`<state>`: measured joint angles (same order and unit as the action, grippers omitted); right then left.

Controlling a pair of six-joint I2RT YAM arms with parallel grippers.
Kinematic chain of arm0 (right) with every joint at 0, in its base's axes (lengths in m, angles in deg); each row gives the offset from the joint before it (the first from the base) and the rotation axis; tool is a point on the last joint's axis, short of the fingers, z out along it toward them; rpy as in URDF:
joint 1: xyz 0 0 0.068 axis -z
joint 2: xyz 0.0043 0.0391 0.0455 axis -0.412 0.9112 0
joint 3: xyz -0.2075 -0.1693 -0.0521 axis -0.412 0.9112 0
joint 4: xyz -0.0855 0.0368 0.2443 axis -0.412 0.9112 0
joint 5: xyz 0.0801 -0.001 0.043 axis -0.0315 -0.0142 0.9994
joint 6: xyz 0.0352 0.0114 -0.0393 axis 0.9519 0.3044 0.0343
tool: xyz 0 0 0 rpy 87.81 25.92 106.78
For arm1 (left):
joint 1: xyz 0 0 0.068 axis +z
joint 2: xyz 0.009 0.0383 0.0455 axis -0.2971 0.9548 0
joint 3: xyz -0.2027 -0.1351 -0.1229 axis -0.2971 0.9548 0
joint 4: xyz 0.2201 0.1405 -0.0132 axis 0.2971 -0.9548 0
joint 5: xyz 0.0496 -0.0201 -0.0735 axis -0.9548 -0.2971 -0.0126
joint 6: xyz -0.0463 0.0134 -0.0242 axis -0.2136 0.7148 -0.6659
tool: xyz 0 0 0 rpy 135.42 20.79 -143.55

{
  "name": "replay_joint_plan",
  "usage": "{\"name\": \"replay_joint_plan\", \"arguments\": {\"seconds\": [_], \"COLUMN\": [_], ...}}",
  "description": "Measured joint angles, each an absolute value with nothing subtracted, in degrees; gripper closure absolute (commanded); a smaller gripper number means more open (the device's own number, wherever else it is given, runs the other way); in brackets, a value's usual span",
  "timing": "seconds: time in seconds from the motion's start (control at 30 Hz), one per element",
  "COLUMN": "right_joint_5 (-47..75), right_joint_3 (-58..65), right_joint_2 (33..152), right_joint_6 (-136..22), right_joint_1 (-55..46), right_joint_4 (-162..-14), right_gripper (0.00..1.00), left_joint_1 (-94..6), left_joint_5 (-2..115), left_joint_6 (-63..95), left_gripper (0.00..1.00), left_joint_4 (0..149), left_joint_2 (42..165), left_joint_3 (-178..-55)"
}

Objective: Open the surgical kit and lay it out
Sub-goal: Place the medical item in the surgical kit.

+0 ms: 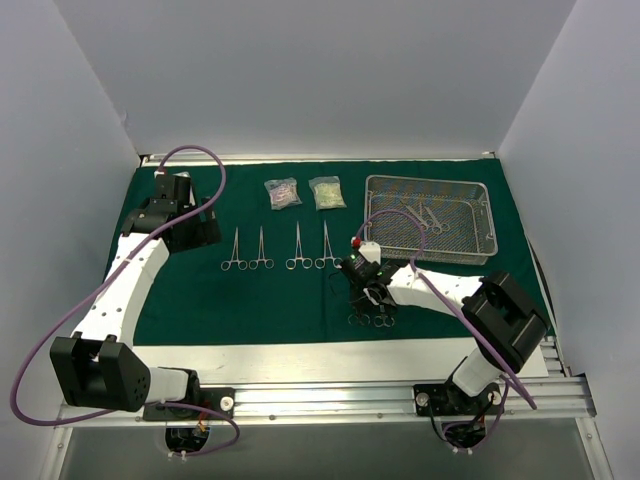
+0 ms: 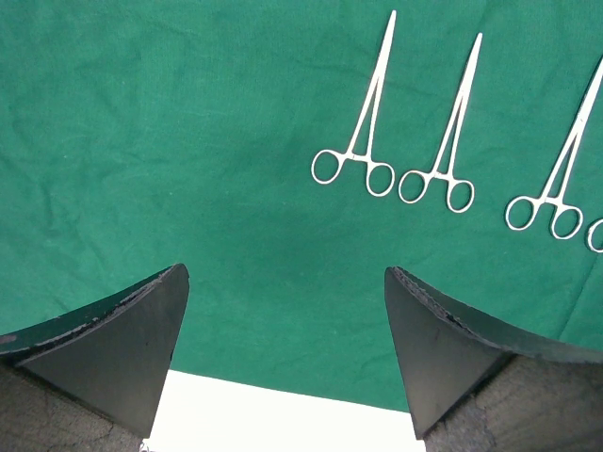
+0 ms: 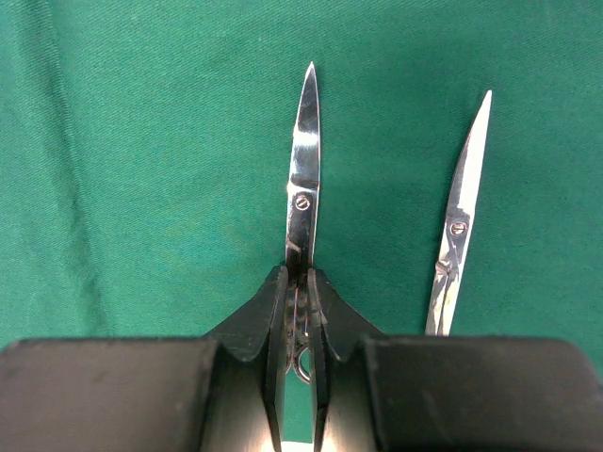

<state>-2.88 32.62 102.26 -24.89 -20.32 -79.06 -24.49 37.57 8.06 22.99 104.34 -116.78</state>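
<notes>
The dark green cloth (image 1: 200, 300) lies spread open. The wire-mesh tray (image 1: 478, 245) stands at the back right with a couple of instruments (image 1: 432, 216) still in it. Two clear packets (image 1: 283, 193) (image 1: 327, 192) lie at the back middle. A row of slim instruments (image 1: 280, 250) lies on the cloth and also shows in the left wrist view (image 2: 363, 122). My right gripper (image 1: 362, 288) (image 3: 298, 273) is shut on a pair of scissors (image 3: 302, 160), low over the cloth. A second pair (image 3: 462, 217) lies just to its right. My left gripper (image 1: 195, 228) (image 2: 285, 273) is open and empty above the cloth's left part.
A bare white strip of table (image 1: 300, 355) runs along the cloth's front edge and also shows in the left wrist view (image 2: 283, 424). Grey walls close in the back and both sides. Purple cables loop from both arms.
</notes>
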Motion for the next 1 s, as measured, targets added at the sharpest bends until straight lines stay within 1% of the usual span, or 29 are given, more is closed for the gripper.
{"name": "replay_joint_plan", "arguments": {"seconds": [0.1, 0.13, 0.27, 0.43, 0.63, 0.73, 0.8, 0.87, 0.9, 0.97, 1.0], "right_joint_5": [-2.9, -2.9, -2.8, -2.9, -2.8, -2.8, -2.8, -2.8, -2.8, -2.8, -2.8], "right_joint_3": [32.7, 32.7, 32.8, 33.2, 34.0, 34.1, 34.1, 34.1, 34.1, 34.1, 34.1], "right_joint_2": [102.3, 102.3, 102.1, 101.7, 100.7, 100.6, 100.6, 100.5, 100.5, 100.5, 100.5], "right_joint_6": [-25.0, -25.0, -25.3, -25.5, -25.5, -25.7, -25.7, -25.9, -25.9, -26.0, -26.1], "right_joint_1": [-20.3, -20.3, -20.3, -20.3, -20.3, -20.3, -20.3, -20.3, -20.3, -20.3, -20.3], "right_joint_4": [-79.1, -79.1, -79.3, -79.1, -78.2, -77.9, -77.8, -77.7, -77.6, -77.5, -77.5], "right_gripper": [0.92, 0.92, 0.93, 0.98, 0.97, 0.92, 0.85, 0.82, 0.79, 0.75, 0.71], "left_joint_1": [-24.5, -24.5, -24.5, -24.5, -24.5, -24.5, -24.5, -24.5, -24.5, -24.5, -24.5], "left_joint_5": [37.6, 37.5, 37.5, 37.6, 37.6, 37.5, 37.5, 37.6, 37.6, 37.5, 37.5], "left_joint_6": [8.1, 8.1, 8.1, 8.1, 8.1, 8.1, 8.1, 8.1, 8.1, 8.1, 8.1], "left_gripper": [0.06, 0.06, 0.06, 0.06, 0.06, 0.06, 0.06, 0.06, 0.06, 0.06, 0.06], "left_joint_4": [23.0, 23.0, 23.0, 23.0, 23.0, 23.0, 23.0, 23.0, 23.0, 23.0, 23.0], "left_joint_2": [104.3, 104.3, 104.3, 104.3, 104.3, 104.3, 104.3, 104.3, 104.3, 104.3, 104.3], "left_joint_3": [-116.8, -116.8, -116.8, -116.8, -116.8, -116.8, -116.8, -116.8, -116.8, -116.8, -116.8]}}
